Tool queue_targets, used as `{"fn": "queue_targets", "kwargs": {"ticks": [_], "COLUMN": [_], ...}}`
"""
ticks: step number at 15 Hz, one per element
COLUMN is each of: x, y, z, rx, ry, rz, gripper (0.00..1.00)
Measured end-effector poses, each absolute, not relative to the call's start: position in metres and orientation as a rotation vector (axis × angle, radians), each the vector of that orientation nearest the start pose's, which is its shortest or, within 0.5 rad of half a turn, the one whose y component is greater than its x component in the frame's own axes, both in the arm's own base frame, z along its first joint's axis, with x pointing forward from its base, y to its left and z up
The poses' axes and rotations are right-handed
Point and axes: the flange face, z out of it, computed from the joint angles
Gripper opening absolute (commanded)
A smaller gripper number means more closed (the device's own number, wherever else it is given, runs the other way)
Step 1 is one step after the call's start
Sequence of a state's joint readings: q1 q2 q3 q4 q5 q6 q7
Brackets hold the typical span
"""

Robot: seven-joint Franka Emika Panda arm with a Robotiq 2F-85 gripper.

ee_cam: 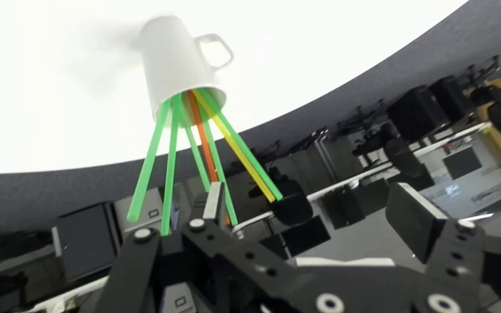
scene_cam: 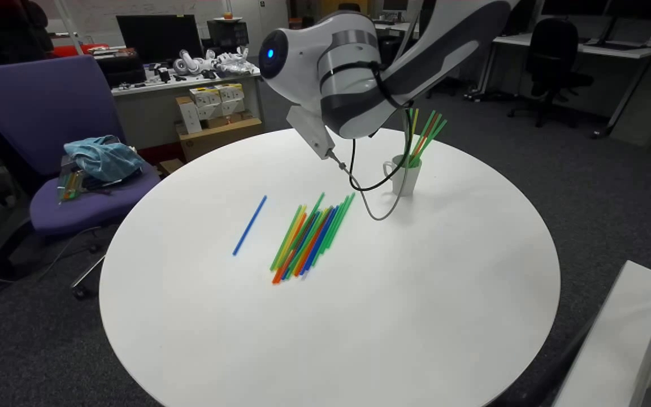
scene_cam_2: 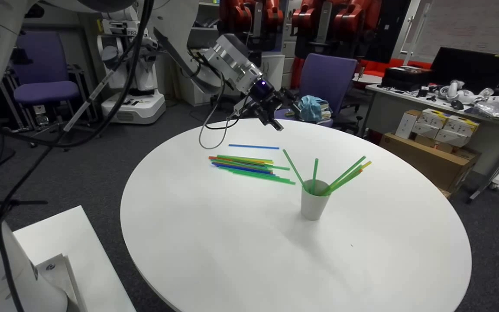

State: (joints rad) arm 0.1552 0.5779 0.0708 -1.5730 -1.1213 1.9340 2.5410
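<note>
A: What does the wrist view show of the black jointed gripper (ee_cam: pixel 315 208)?

B: Its two flat-faced fingers (ee_cam: pixel 413 213) stand spread wide. The view is inverted: a smooth white mug (ee_cam: pixel 168 61), with a squared loop handle, appears mouth-downward at the upper left of the frame. Slender green, orange and yellow translucent straws (ee_cam: pixel 202 134) fan from its mouth, some passing out of sight behind the finger near the middle (an exterior view shows open space between).

A: And on the table?

B: On the round white table (scene_cam: pixel 416 316), in an exterior view, the mug stands upright at the upper right of centre. A flat bundle of multicoloured straws (scene_cam: pixel 311 240) lies at the centre, overlapping too closely to count; a single blue straw (scene_cam: pixel 250 225) lies apart to its left.

A: What remains obscured?

B: In an exterior view the fingers are hidden behind the glossy white-and-grey arm (scene_cam: pixel 354 85), whose rounded links run off the upper edge. At left, on a purple upholstered chair (scene_cam: pixel 43 116), crumpled light-blue cloth (scene_cam: pixel 105 159) covers part of a clear bag (scene_cam: pixel 69 182), its contents hard to make out.
</note>
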Motion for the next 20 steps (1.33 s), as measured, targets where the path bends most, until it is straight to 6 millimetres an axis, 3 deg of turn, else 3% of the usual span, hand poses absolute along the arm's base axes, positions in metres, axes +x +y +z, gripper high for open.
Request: {"fn": "queue_targets", "kwargs": {"ticks": [6, 11, 16, 18, 20], "x": [0.653, 0.650, 0.626, 0.612, 0.595], "y": [0.111, 0.089, 0.065, 0.074, 0.095], "z": [0.288, 0.268, 0.206, 0.178, 0.158], "rx": [-2.083, -2.035, -1.982, -1.996, -2.031], "ry": [2.069, 1.877, 1.795, 1.788, 1.799], "rz": [-1.232, -0.931, -0.586, -0.444, -0.293], "gripper": [1.00, 1.00, 1.00, 1.00, 1.00]}}
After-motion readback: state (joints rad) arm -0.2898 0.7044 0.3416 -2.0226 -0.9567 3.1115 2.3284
